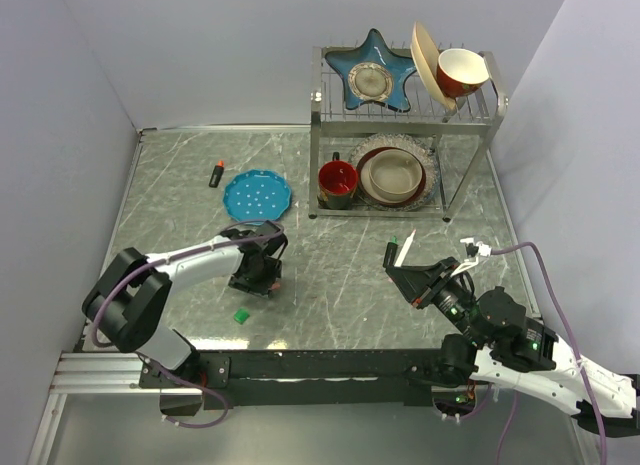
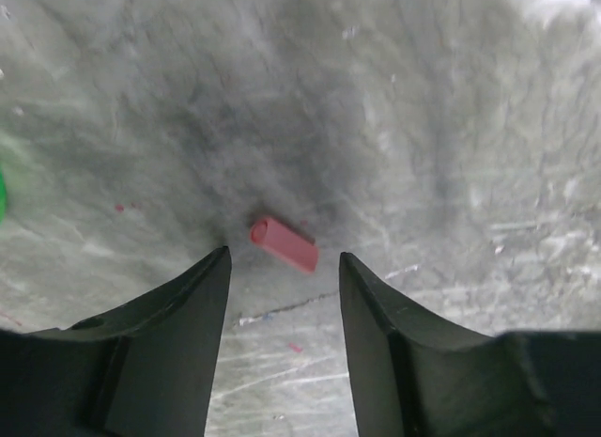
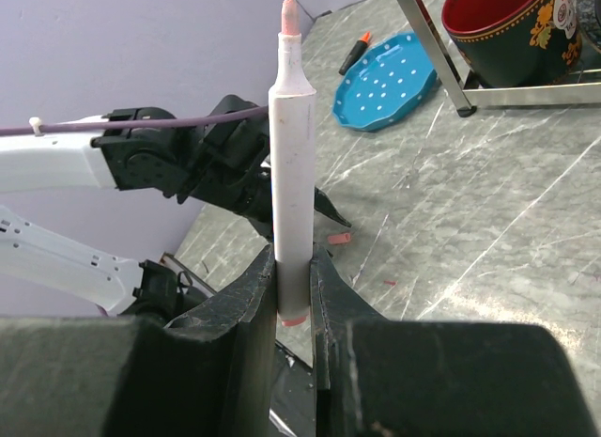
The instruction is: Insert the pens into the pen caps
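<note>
We are holding our left claw (image 2: 283,264) low over the tabletop (image 2: 423,127), its jaws standing apart and grasping nothing. The pink-red cap (image 2: 284,244) is lying on its side just ahead of the fingertips, in line with the gap and touching neither. Our right claw (image 3: 293,260) is clenching the white pen (image 3: 292,155) near its lower end, and the pen is standing upright with its pinkish tip on top. A green cap (image 1: 241,314) is lying near the left arm, and a black marker (image 1: 216,174) with an orange end is resting near the blue plate (image 1: 257,195).
</note>
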Available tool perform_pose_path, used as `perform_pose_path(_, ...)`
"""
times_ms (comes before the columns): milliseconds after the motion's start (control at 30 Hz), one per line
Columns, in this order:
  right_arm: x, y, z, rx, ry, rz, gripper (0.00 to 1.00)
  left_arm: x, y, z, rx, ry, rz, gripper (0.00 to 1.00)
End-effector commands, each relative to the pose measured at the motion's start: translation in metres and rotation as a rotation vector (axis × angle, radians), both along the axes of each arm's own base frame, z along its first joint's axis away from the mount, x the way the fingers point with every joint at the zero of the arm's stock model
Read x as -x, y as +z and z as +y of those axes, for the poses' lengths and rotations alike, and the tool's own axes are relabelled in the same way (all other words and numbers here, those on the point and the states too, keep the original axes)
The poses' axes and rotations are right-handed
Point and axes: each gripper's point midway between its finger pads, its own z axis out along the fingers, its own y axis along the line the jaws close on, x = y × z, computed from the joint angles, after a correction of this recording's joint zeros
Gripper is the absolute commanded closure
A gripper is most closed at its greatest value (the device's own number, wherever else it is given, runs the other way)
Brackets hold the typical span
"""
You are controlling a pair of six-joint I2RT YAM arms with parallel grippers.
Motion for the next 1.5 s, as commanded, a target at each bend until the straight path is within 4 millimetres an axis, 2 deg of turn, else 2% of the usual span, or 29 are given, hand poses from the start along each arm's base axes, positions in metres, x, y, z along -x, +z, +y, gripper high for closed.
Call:
perform_pose_path(0, -0.001, 0.005, -0.003, -0.02, -0.014, -0.009, 1.0, -0.024, 0.009, 0.004, 0.041, 0.324, -0.025, 0.47)
perform_pose_path(100, -0.001, 0.005, -0.004, -0.02, -0.019, -0.009, 1.0, -0.028, 0.007, 0.007, 0.0, 0.298, -0.025, 0.55)
perform_pose_path(233, -0.002, 0.005, -0.004, -0.009, -0.02, -0.006, 1.0, -0.027, 0.005, 0.016, -0.094, 0.278, 0.024, 0.59)
perform_pose_path(467, -0.001, 0.006, -0.004, -0.009, -0.017, -0.006, 1.0, -0.034, 0.004, 0.014, -0.089, 0.258, 0.003, 0.68)
perform_pose_path(633, -0.001, 0.006, -0.008, -0.015, -0.026, -0.01, 1.0, -0.036, 0.013, 0.018, -0.113, 0.229, -0.02, 0.66)
perform_pose_path(767, -0.001, 0.006, -0.007, -0.013, -0.025, -0.009, 1.0, -0.02, 0.013, 0.022, -0.139, 0.19, 0.047, 0.66)
perform_pose_path(867, -0.001, 0.005, -0.005, -0.011, -0.02, -0.01, 1.0, -0.013, 0.011, 0.021, -0.141, 0.156, 0.072, 0.61)
perform_pose_path(933, -0.001, 0.006, -0.003, -0.015, -0.011, -0.008, 1.0, -0.016, 0.014, 0.016, -0.118, 0.142, 0.047, 0.56)
perform_pose_path(1100, 0.001, 0.009, -0.004, -0.017, -0.006, -0.008, 1.0, -0.027, 0.027, 0.017, -0.133, 0.142, -0.005, 0.48)
perform_pose_path(1267, 0.001, 0.01, -0.004, -0.029, -0.006, -0.011, 1.0, -0.033, 0.029, 0.006, -0.102, 0.1, -0.02, 0.54)
perform_pose_path(1467, 0.0, 0.008, -0.001, -0.015, -0.005, -0.006, 1.0, -0.023, 0.01, -0.005, -0.091, 0.05, 0.054, 0.61)
